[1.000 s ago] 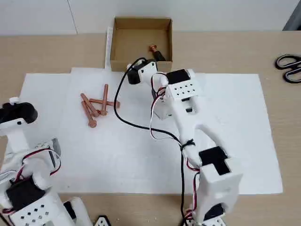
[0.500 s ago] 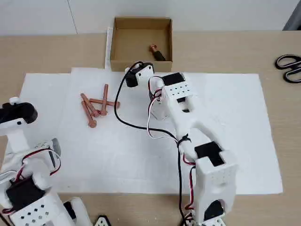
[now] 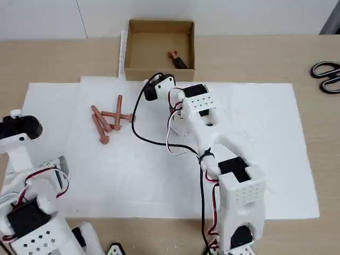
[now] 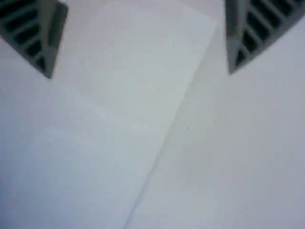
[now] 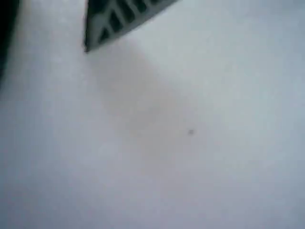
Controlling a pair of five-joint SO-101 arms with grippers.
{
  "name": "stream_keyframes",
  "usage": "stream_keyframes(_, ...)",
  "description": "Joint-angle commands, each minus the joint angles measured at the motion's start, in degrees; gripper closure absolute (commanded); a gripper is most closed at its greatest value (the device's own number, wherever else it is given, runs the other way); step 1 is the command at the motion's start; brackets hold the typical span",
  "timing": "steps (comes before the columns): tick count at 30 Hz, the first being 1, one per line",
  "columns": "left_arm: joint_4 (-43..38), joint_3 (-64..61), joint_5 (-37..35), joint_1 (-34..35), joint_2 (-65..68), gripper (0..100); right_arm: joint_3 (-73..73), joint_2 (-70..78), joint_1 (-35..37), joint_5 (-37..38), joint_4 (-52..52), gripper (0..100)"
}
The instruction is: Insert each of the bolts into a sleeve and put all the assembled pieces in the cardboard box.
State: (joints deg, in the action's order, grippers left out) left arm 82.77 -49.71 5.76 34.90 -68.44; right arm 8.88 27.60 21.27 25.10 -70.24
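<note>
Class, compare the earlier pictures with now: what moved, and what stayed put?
The right arm drew back a little from the cardboard box, toward its own base. The left arm, the loose bolts on the sheet and the assembled piece in the box stayed put.

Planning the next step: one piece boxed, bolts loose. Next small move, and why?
Likely swing the right gripper over to the loose bolts on the white sheet: one assembled piece already lies in the cardboard box, and that arm sits nearest the pile.

Lab workbench: wooden table, white sheet, scissors.
</note>
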Motion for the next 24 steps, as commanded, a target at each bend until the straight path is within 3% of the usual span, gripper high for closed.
stream_keyframes(1, -1.32, -0.13, 0.35, 0.35, -0.35, 78, 0.35, 0.13, 0.31, 0.44, 1.45, 85.1)
stream_keyframes(9, -1.32, -0.13, 0.35, 0.35, -0.35, 78, 0.44, 1.89, 0.04, 0.44, 1.27, 86.4)
stream_keyframes(15, -1.32, -0.13, 0.35, 0.35, -0.35, 78, 0.44, 2.51, 0.04, 0.09, 1.01, 99.8)
stream_keyframes(18, -1.32, -0.13, 0.35, 0.35, -0.35, 78, 0.44, 2.15, 0.04, 0.09, 0.57, 99.4)
stream_keyframes(24, -1.32, -0.13, 0.35, 0.35, -0.35, 78, 6.95, 1.45, -0.04, 0.09, -8.40, 99.5)
